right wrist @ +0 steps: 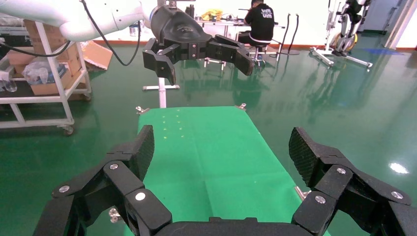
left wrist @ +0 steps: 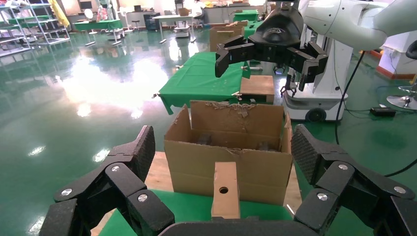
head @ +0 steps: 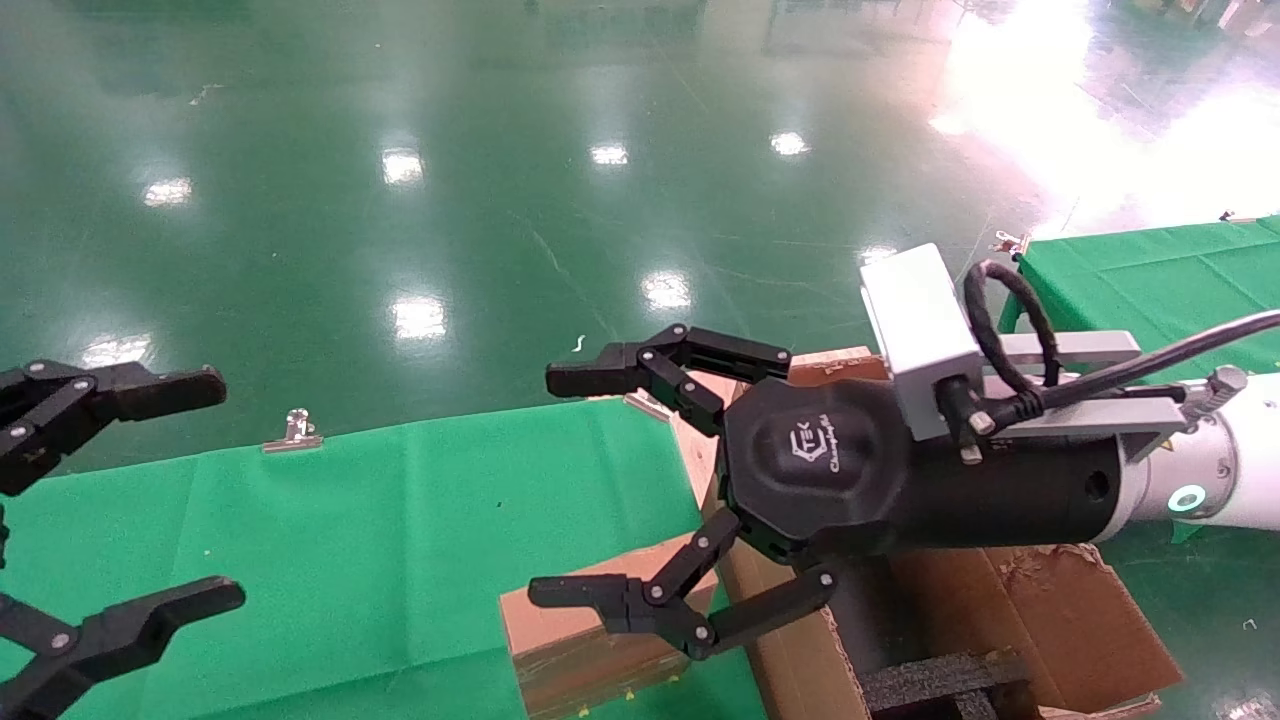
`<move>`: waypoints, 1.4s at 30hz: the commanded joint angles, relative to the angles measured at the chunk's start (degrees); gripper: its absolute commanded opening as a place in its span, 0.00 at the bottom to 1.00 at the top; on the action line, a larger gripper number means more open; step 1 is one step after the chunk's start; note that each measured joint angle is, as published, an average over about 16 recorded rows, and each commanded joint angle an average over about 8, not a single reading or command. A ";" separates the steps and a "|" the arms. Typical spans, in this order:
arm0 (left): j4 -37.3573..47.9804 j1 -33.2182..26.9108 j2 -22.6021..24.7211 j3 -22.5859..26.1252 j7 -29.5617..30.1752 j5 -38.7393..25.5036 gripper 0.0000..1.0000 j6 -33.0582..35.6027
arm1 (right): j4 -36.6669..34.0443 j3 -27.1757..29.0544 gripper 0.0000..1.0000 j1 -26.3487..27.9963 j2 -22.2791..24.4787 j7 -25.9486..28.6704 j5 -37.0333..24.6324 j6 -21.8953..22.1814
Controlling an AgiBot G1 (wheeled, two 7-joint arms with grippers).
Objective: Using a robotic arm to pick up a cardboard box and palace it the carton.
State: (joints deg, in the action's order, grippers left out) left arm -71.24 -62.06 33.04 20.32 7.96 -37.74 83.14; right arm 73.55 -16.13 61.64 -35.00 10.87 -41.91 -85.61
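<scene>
The small cardboard box lies on the green table's right end, its round hole showing on top in the left wrist view. The large torn carton with black foam stands just beyond the table's end; it also shows in the left wrist view. My right gripper, on the white arm, hangs open and empty above the box and the carton's near edge. My left gripper is open and empty at the table's left end, pointing at the box.
The green cloth table has metal clips on its far edge. A second green table stands at the far right. Glossy green floor lies beyond. In the right wrist view a shelf cart stands by the table's far end.
</scene>
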 commanded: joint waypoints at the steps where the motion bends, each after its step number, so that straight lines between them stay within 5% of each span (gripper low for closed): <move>1: 0.00 0.00 0.00 0.00 0.00 0.00 1.00 0.00 | 0.00 0.00 1.00 0.00 0.00 0.00 0.00 0.00; 13: 0.00 0.00 0.00 0.00 0.00 0.00 0.99 0.00 | 0.00 0.00 1.00 0.00 0.00 0.00 0.00 0.00; 21: 0.00 0.00 0.00 0.00 0.00 0.00 0.07 0.00 | 0.00 0.01 1.00 -0.01 0.00 -0.01 0.01 -0.01; 22: 0.00 0.00 0.00 0.00 0.00 0.00 0.01 0.00 | 0.00 0.01 1.00 -0.01 0.00 -0.02 0.01 -0.01; 31: 0.00 0.00 0.00 0.00 0.00 0.00 0.00 0.00 | 0.04 -1.37 1.00 0.84 -0.64 0.35 -2.37 -0.10; 42: 0.00 0.00 0.00 0.00 0.00 0.00 0.00 0.00 | 1.00 -10.99 1.00 11.30 -4.67 1.43 -21.50 -3.27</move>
State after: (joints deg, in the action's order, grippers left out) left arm -71.24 -62.07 33.04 20.32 7.95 -37.74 83.14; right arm 74.18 -27.03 72.57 -39.83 12.06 -62.97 -88.49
